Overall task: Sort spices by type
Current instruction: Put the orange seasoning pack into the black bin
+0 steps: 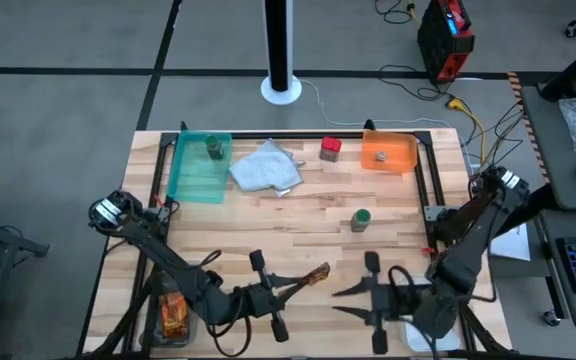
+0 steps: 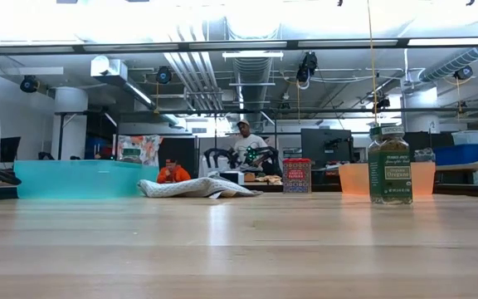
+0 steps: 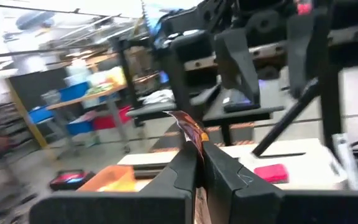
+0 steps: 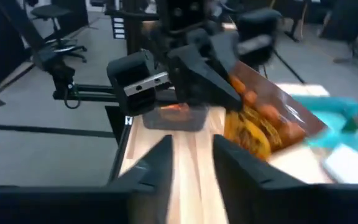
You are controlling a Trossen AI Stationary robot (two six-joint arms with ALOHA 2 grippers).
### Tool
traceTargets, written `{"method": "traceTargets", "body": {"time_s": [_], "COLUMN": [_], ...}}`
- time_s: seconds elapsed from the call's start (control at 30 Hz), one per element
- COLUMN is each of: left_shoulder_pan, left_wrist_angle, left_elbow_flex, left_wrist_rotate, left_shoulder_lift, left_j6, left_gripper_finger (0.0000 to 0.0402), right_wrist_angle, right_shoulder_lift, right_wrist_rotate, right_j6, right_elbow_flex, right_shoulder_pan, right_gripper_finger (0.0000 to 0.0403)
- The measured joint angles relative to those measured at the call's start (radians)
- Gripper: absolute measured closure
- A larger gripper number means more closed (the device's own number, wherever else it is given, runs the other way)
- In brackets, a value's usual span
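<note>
Step in hand: we judge this to be a packet on its way to its own kind. The left gripper (image 1: 303, 281), at lower centre of the high view, is clamped on an orange-brown shiny packet (image 1: 317, 273) and holds it clear of the table (image 1: 298, 215).

Left pincer: fully closed, the packet's edge pinched between the fingers (image 3: 180, 174), as the left wrist view shows.

Right pincer: the right gripper (image 1: 345, 299) sits at lower centre-right of the high view, its tips aimed at the packet and near it. The right wrist view shows its fingers (image 4: 157, 158) apart with bare wood between them and nothing held; the packet lies beyond the tips.

Hand-over or not: we cannot tell whether the right arm means to take the packet.

Other packets: a clear bin (image 1: 173, 318) at lower left of the high view holds orange packets.

Green-capped jars: one in the teal tray (image 1: 193, 180) at upper left, one standing loose (image 1: 361, 220) at centre right.

Red box: a red boxy container (image 1: 330, 149) stands at upper centre, between the pale cloth (image 1: 265, 168) and the orange tray (image 1: 390, 156).

Next move: in our judgement, carry the packet to the lower-left bin and release it there. If the right gripper takes it instead, it must close before the left lets go.
</note>
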Motion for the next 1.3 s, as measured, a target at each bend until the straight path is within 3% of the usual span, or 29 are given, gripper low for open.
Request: {"method": "traceTargets", "body": {"time_s": [0.13,0.63,0.73,0.93,1.03,1.2,1.3], "left_shoulder_pan": [0.000,-0.006,-0.022,-0.174,-0.278,-0.385,-0.402], "left_wrist_angle": [0.027,0.087,0.047,-0.272,-0.384,-0.459,-0.515], "left_elbow_flex": [0.000,0.000,-0.001,0.000,0.000,-0.004,-0.004], "left_wrist_rotate": [0.090,0.148,0.071,-0.415,-0.547,-0.544,-0.461], "left_shoulder_lift": [0.000,-0.003,-0.014,-0.100,-0.144,-0.192,-0.211], "left_j6": [-0.030,-0.018,-0.015,-0.148,-0.263,-0.402,-0.449], "left_gripper_finger": [0.0401,0.0401,0.0401,0.0401,0.0401,0.0401,0.0401], "right_wrist_angle": [0.087,-0.022,-0.093,-0.195,-0.205,-0.207,-0.207], "right_shoulder_lift": [0.039,0.109,0.105,0.098,0.103,0.110,0.111], "right_wrist_rotate": [-0.005,-0.013,-0.010,-0.009,-0.004,0.023,0.023], "right_j6": [-0.110,0.038,0.088,0.150,0.149,0.120,0.106], "right_elbow_flex": [-0.001,-0.013,-0.014,-0.015,-0.019,-0.023,-0.024], "right_shoulder_pan": [-0.021,-0.069,-0.064,-0.047,-0.052,-0.079,-0.098], "right_gripper_finger": [0.0382,0.0394,0.0394,0.0394,0.0394,0.0394,0.0394]}}
